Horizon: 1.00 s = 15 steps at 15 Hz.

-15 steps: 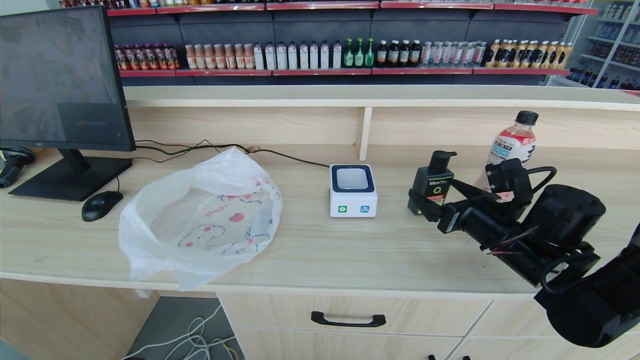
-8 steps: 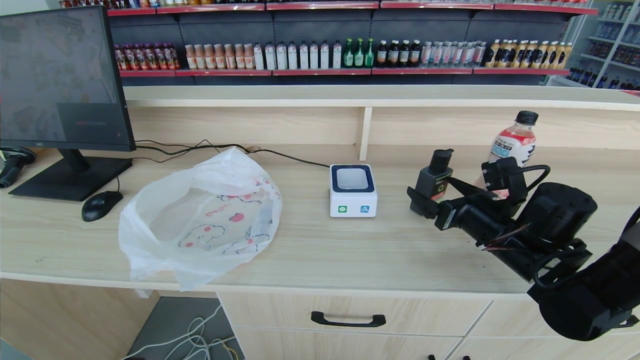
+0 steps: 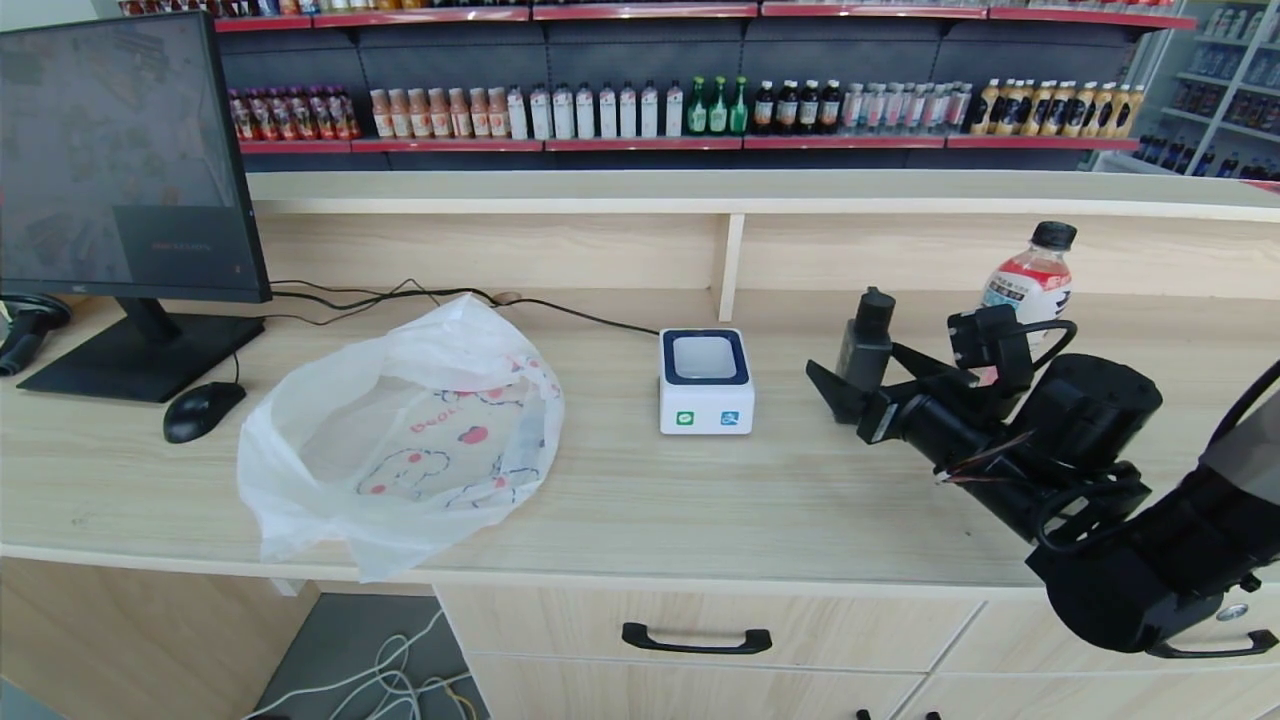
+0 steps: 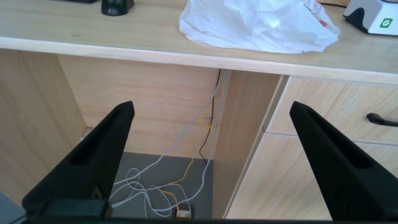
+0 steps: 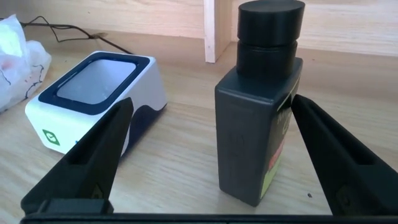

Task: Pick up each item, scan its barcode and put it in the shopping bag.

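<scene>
A dark pump-style bottle [image 3: 865,345] with a black cap stands upright on the wooden counter [image 3: 640,500], right of the white barcode scanner [image 3: 705,380]. My right gripper [image 3: 856,368] is open around it, one finger on each side. In the right wrist view the bottle [image 5: 258,130] stands between the spread fingers, close to one finger [image 5: 336,162], with the scanner [image 5: 93,102] beside it. A white plastic shopping bag [image 3: 410,430] lies open at the left. My left gripper [image 4: 211,109] hangs open below the counter's front edge, holding nothing.
A drink bottle [image 3: 1030,280] with a red and white label stands behind my right arm. A monitor [image 3: 120,150] and a mouse [image 3: 203,410] sit at the far left, with cables behind the bag. The raised back ledge [image 3: 760,190] bounds the counter.
My right arm has pushed forward and a little left. The dark bottle has turned from showing its label to showing its narrow side, and has shifted slightly away.
</scene>
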Available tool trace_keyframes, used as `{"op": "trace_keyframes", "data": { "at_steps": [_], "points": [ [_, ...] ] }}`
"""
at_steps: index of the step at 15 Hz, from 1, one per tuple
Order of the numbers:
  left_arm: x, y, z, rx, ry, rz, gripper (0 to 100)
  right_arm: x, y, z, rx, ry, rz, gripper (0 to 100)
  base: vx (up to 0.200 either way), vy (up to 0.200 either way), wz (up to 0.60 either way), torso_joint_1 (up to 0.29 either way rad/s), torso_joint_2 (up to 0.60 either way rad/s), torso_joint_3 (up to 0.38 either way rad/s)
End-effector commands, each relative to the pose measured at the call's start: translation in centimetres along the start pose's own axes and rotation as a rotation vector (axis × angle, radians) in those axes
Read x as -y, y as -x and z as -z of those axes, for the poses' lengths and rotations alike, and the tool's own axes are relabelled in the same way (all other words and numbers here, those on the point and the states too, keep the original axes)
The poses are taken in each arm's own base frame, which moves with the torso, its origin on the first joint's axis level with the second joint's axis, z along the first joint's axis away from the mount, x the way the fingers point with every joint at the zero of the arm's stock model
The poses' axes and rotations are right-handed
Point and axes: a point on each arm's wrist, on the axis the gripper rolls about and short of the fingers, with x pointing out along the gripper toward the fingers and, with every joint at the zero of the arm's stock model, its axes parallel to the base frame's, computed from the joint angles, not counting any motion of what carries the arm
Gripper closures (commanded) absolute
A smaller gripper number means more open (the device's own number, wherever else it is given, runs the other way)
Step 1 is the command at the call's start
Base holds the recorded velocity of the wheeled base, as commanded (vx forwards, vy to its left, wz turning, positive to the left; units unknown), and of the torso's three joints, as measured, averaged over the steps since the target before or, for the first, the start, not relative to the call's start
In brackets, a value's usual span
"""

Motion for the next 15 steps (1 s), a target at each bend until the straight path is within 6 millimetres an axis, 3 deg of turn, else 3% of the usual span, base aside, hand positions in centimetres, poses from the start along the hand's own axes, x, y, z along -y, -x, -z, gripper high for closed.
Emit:
{"op": "trace_keyframes", "data": {
  "at_steps": [1,8,11,15],
  "points": [
    [0.0,0.0,0.0,0.001,-0.001,0.0,0,0.0,-0.4,0.8,-0.015,-0.001,0.0,0,0.0,0.0,0.0,0.0,0.0,0.0],
    [0.0,0.0,0.0,0.002,-0.003,0.0,0,2.2,-1.5,1.1,0.002,0.01,0.059,0,0.0,0.0,0.0,0.0,0.0,0.0],
    [0.0,0.0,0.0,0.002,-0.003,0.0,0,2.8,-3.3,0.8,0.054,0.019,0.068,0,0.0,0.0,0.0,0.0,0.0,0.0],
    [0.0,0.0,0.0,0.001,-0.004,0.0,0,3.1,-4.3,1.6,0.066,0.023,0.11,0,0.0,0.0,0.0,0.0,0.0,0.0]
  ]
}}
